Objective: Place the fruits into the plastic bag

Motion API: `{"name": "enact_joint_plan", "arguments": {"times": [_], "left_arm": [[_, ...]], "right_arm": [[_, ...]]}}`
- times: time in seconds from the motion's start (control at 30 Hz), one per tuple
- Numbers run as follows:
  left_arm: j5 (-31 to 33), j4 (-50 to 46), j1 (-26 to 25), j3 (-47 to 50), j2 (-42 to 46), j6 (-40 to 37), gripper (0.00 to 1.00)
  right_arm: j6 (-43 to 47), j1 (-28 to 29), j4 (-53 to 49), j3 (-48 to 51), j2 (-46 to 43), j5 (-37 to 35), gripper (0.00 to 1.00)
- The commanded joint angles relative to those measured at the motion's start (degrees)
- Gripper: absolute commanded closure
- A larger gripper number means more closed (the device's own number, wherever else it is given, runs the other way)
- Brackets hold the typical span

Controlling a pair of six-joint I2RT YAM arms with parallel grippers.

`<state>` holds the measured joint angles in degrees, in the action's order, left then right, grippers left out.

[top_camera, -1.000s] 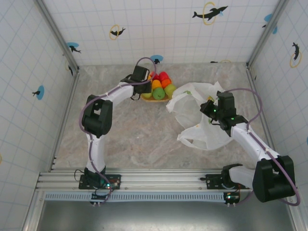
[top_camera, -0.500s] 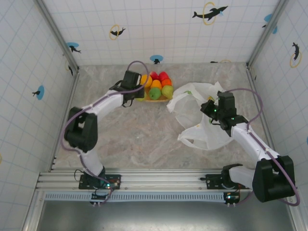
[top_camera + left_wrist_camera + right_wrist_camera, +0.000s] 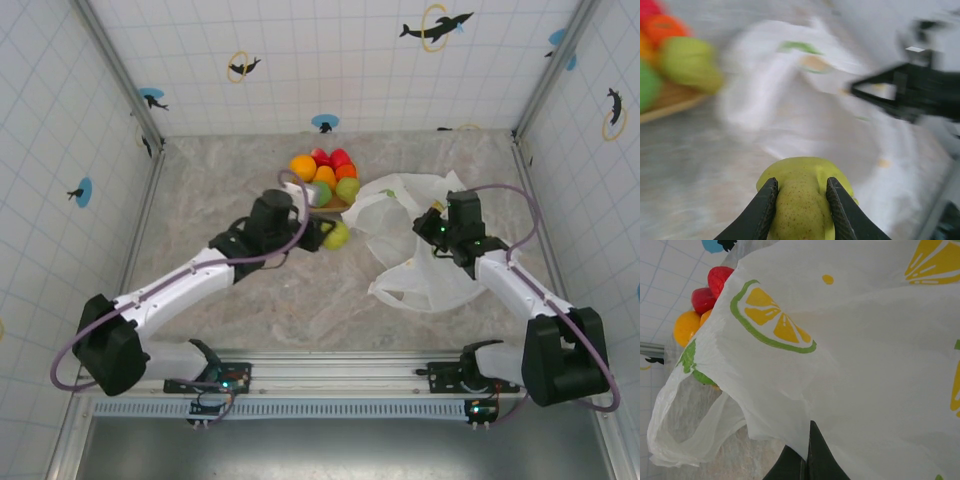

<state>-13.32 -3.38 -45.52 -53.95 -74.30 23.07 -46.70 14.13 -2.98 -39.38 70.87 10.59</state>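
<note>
The yellow-green pear [image 3: 802,205] is clamped between my left jaws, above the desk [image 3: 300,300], between the wooden plate [image 3: 667,109] and the plastic bag [image 3: 425,275]. The other fruits [image 3: 325,172] lie heaped on that plate. My right jaws are shut on a pinch of the bag's film, holding one edge up. My worry is that the mouth looks slack and half-folded, so the pear could land on the film and roll off. Its glossy skin might slip in my narrow grip. My left arm might also snag a handle [image 3: 710,437] and tug the film free.
</note>
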Motion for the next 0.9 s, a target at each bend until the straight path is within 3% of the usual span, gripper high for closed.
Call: {"name": "enact_joint_plan", "arguments": {"times": [0.0, 0.2, 0.37, 0.57, 0.87], "left_arm": [[-3.5, 7.9, -4.5, -1.1, -3.2, 1.7, 0.82], [-0.1, 12.1, -6.5, -6.8, -14.7, -0.1, 0.83], [2.7, 20.2, -7.6, -9.3, -22.6, 4.0, 0.84], [11.1, 25.0, -7.7, -6.5, -24.6, 7.2, 0.84], [8.4, 30.7, -8.2, -5.4, -29.1, 8.5, 0.82]], "right_arm": [[-0.4, 0.9, 0.7, -2.3, 0.3, 1.3, 1.0], [2.2, 0.4, -6.5, -6.1, -2.7, 3.6, 1.0], [-3.4, -1.1, -5.8, -5.7, -6.2, 9.3, 1.0], [-19.3, 0.1, 6.2, 1.7, -11.3, 14.3, 1.0], [-34.5, 4.5, 20.7, 11.0, -15.5, 9.0, 1.0]]}}
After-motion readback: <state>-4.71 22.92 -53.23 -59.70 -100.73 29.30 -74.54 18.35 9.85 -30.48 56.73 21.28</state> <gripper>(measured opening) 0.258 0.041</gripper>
